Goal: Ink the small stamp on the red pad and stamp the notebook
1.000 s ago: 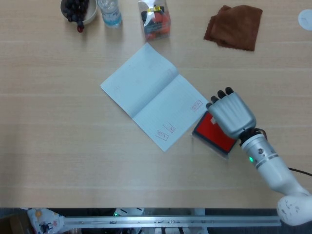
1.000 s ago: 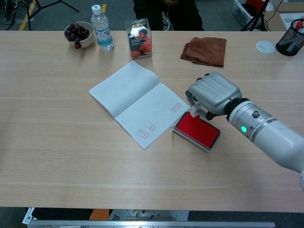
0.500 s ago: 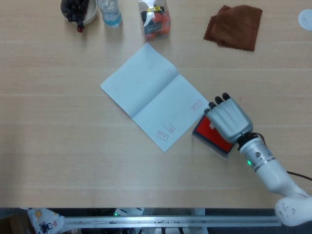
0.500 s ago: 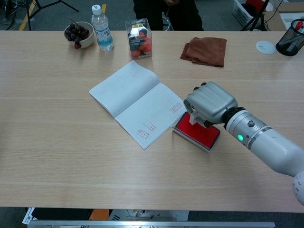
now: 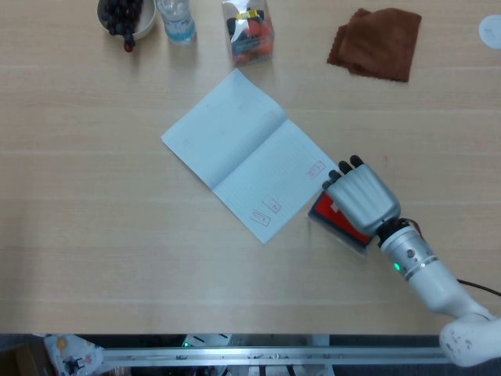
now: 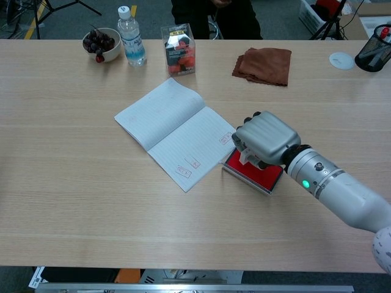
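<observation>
Head view: your right hand (image 5: pixel 358 197) covers flat red ink pad (image 5: pixel 338 219), just right of open white lined notebook (image 5: pixel 246 154); stamp hidden.

Chest view: fingers curl round small white stamp (image 6: pixel 247 157), its base at pad surface. Press straight down, even, no tilt.

Surface: pale wood-grain table (image 6: pixel 73 201).
Centre: open white lined notebook (image 6: pixel 174 131), lying flat at an angle.
4 o'clock of the notebook: red ink pad in a clear tray (image 6: pixel 259 175), just beside its lower right corner.
11 o'clock: white bowl of dark fruit (image 6: pixel 101 43), clear plastic water bottle (image 6: pixel 131 36).
12 o'clock: clear plastic box (image 6: pixel 178 50).
1 o'clock: crumpled brown cloth (image 6: pixel 264 65).
2 o'clock: small white disc (image 6: pixel 341 60), black mesh pen cup (image 6: pixel 374 56).
</observation>
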Available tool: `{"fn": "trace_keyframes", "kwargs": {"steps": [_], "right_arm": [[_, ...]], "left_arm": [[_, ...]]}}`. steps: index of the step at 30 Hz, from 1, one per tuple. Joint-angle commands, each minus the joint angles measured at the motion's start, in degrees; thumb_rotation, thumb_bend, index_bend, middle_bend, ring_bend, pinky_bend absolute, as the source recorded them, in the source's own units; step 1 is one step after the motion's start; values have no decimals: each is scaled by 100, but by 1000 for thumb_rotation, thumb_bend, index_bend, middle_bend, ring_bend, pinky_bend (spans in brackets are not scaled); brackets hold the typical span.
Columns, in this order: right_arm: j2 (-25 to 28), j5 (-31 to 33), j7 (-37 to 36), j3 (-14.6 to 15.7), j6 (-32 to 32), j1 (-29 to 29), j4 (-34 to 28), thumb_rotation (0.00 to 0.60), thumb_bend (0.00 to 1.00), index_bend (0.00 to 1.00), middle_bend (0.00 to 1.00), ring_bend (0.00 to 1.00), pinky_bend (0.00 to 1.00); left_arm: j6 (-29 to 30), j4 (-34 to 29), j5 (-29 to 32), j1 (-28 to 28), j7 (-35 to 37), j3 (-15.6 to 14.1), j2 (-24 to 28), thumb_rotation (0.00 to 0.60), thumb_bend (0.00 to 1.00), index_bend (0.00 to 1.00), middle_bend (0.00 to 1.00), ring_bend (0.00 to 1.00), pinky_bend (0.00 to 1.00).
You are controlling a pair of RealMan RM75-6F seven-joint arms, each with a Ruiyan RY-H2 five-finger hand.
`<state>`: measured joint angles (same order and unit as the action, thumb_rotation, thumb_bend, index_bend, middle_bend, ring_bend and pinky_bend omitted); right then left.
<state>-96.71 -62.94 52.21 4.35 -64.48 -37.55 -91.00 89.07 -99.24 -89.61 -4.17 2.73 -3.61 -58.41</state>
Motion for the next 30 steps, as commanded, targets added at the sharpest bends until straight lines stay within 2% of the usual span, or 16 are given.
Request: {"fn": "trace_keyframes", "kwargs": {"steps": [1, 30], "right_arm": [[-10, -16, 25, 1, 22, 20, 9, 600, 367, 593, 462, 316, 293], [-105, -8, 125, -110, 192, 158, 178, 600, 368, 595, 463, 316, 293]], "left_arm": [[0, 9, 1, -4, 8, -2, -3, 600, 272, 42, 37, 34, 63], [7, 82, 18, -19, 66, 10, -26, 600, 272, 42, 32, 34, 63]]}}
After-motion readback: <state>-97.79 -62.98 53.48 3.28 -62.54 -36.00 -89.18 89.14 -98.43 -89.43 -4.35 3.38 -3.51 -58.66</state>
